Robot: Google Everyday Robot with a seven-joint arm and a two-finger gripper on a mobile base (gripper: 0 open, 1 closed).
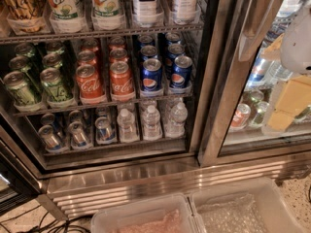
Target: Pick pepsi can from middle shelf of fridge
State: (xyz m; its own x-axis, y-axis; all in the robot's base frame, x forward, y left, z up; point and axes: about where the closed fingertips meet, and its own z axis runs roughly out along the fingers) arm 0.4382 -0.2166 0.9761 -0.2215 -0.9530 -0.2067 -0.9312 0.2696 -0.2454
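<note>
Blue pepsi can sits on the middle shelf. The pincer hangs far right, wide open.

Speckled floor with black cables and two clear plastic bins, warmly lit.

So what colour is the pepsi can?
Dark blue pepsi can with red-white-blue logo, camera view; end effector far right.
</note>
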